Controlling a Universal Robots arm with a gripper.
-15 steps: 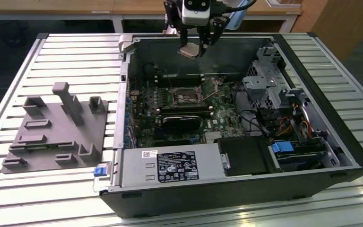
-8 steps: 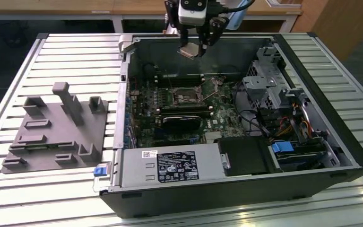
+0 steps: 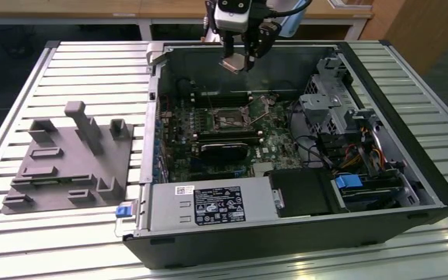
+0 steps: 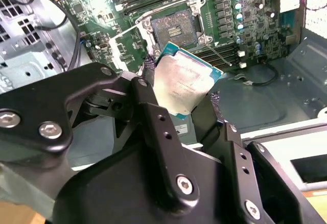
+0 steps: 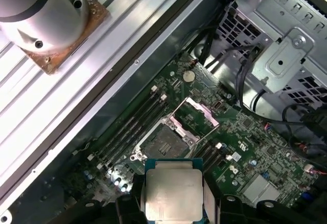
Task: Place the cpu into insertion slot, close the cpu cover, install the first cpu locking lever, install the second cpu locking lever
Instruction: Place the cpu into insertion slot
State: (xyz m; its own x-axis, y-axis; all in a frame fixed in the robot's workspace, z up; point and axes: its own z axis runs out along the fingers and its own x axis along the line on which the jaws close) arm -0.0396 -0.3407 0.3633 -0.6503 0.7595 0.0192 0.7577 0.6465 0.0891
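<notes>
End effector (image 3: 238,63), clamped on cpu (image 3: 234,64), hung above open case near far wall. Column over insertion slot (image 3: 230,119) was free, socket face uncovered. Raised cpu cover (image 5: 203,110) stood beside slot, narrowing that side. Drive cage (image 3: 329,105) and cables (image 3: 321,149) blocked exterior view's right. Black fan (image 3: 222,153) bounded near side. Worktop (image 3: 91,64) passable around grey fixture (image 3: 68,157).

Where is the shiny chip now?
In the exterior view, the claw holds the cpu up in the air above the insertion slot, not touching it.
</notes>
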